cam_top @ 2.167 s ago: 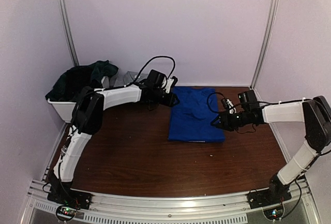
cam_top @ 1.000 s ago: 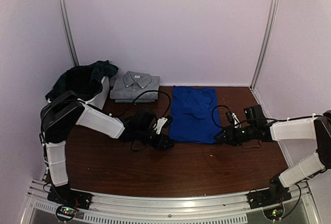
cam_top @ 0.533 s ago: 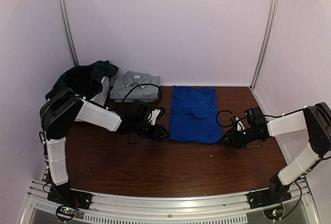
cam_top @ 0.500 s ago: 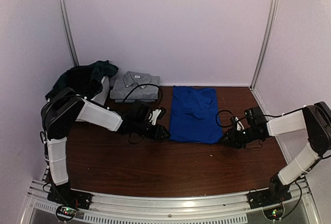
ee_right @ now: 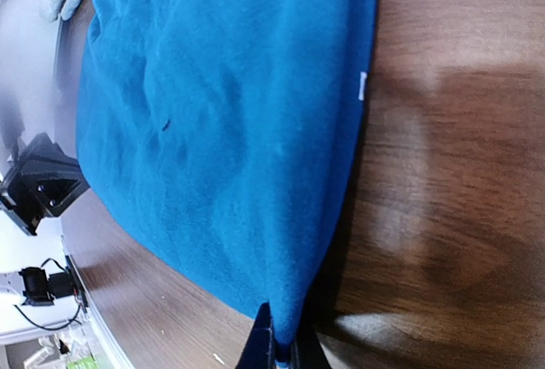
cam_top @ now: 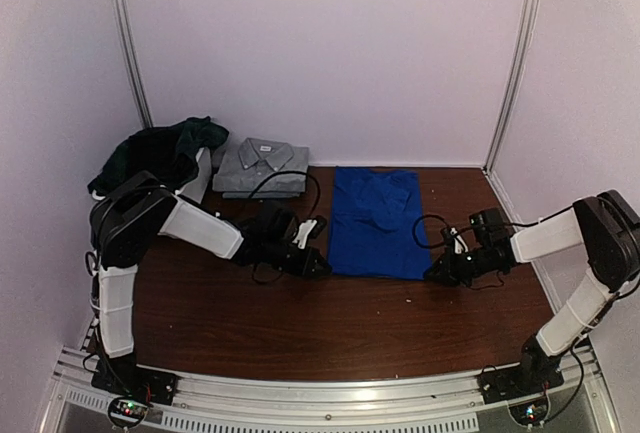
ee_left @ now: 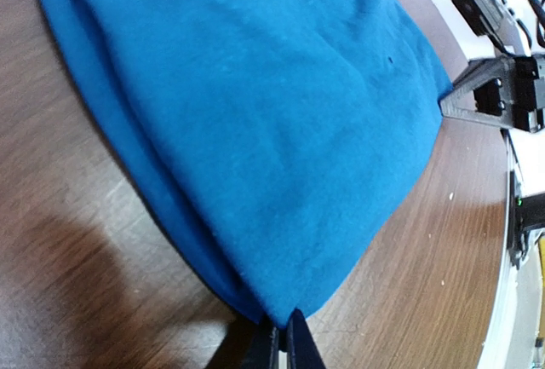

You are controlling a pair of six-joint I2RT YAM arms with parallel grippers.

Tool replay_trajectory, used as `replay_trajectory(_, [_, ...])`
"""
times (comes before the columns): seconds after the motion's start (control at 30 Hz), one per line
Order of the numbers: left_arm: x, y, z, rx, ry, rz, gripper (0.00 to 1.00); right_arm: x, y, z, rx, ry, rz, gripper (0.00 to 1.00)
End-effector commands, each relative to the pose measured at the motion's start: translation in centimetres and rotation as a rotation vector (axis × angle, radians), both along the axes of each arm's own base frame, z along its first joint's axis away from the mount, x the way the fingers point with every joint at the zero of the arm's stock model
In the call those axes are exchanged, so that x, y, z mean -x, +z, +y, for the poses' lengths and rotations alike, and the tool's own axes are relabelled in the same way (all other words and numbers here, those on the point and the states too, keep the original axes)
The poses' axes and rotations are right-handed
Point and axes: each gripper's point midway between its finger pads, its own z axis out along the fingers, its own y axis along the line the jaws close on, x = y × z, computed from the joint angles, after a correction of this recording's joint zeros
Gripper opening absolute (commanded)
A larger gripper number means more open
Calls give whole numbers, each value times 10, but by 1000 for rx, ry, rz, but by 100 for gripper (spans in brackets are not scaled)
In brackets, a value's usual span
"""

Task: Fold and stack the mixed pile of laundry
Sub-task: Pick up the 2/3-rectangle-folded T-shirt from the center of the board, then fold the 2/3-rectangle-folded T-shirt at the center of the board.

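A royal-blue T-shirt (cam_top: 374, 221) lies folded into a long panel on the brown table (cam_top: 300, 323), also in the left wrist view (ee_left: 247, 113) and the right wrist view (ee_right: 221, 130). My left gripper (cam_top: 318, 267) is shut on its near left corner (ee_left: 281, 322). My right gripper (cam_top: 432, 275) is shut on its near right corner (ee_right: 285, 335). Both corners sit low at the table. Dark green and black garments (cam_top: 155, 153) heap in the white basket (cam_top: 125, 211) at the back left.
A folded grey collared shirt (cam_top: 262, 166) lies at the back, between the basket and the blue shirt. Metal posts (cam_top: 512, 63) and pale walls enclose the table. A metal rail (cam_top: 320, 393) runs along the near edge.
Both grippers came down from the shirt's far end and sides to its near corners and closed on them. The grey shirt, earlier hidden by the left arm, now shows.
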Motion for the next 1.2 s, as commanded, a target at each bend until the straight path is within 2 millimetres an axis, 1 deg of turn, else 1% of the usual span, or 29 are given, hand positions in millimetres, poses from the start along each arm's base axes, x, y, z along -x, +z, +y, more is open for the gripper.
replay_trajectory(0.0, [8, 10, -12, 63, -49, -22, 0, 8, 2, 0, -8, 10, 4, 0])
replay_trajectory(0.07, [15, 13, -13, 67, -62, -26, 0, 11, 8, 1, -12, 15, -7, 0])
replay_trajectory(0.13, [24, 16, -11, 72, -70, -22, 0, 22, 11, 4, -23, 22, 12, 0])
replay_trajectory(0.17, [30, 17, -10, 74, -71, -18, 0, 27, 16, 6, -30, 26, 2, 0])
replay_trajectory(0.23, [44, 22, -4, 81, -68, -4, 0, 41, 19, 9, -33, 30, 11, 0])
replay_trajectory(0.27, [52, 23, 0, 80, -69, 0, 0, 52, 18, 7, -29, 27, 26, 0])
replay_trajectory(0.3, [65, 20, 5, 67, -74, 13, 0, 60, 20, 7, -30, 20, 31, 0])
replay_trajectory(0.4, [95, 23, 16, 42, -88, 25, 0, 86, 24, 6, -50, 4, 51, 0])
replay_trajectory(0.47, [114, 28, 23, 33, -104, 31, 0, 101, 34, 7, -78, -7, 44, 0])
replay_trajectory(0.53, [128, 34, 28, 15, -109, 31, 0, 110, 46, 8, -107, -29, 30, 0])
replay_trajectory(0.57, [133, 38, 29, 13, -115, 28, 0, 112, 53, 8, -120, -41, 21, 0])
replay_trajectory(0.63, [135, 49, 32, 14, -105, 17, 0, 113, 68, 8, -146, -58, -5, 0])
replay_trajectory(0.73, [127, 74, 32, 25, -81, -31, 0, 104, 88, 9, -147, -61, -51, 0])
replay_trajectory(0.83, [110, 93, 28, -6, -54, -90, 0, 83, 107, 11, -104, -53, -109, 0])
replay_trajectory(0.87, [103, 98, 27, -16, -42, -102, 0, 75, 106, 10, -69, -52, -103, 0])
replay_trajectory(0.97, [71, 108, 30, -46, 29, -124, 0, 42, 120, 11, -28, -52, -145, 0])
replay_trajectory(1.0, [58, 111, 32, -49, 54, -133, 0, 29, 130, 12, -33, -56, -172, 0])
replay_trajectory(1.1, [20, 114, 38, -69, 114, -155, 0, -7, 140, 16, -31, -51, -207, 0])
replay_trajectory(1.13, [5, 120, 37, -65, 130, -169, 0, -19, 140, 16, -19, -46, -210, 0])
replay_trajectory(1.17, [-8, 120, 38, -68, 142, -174, 0, -31, 141, 16, -10, -47, -222, 0])
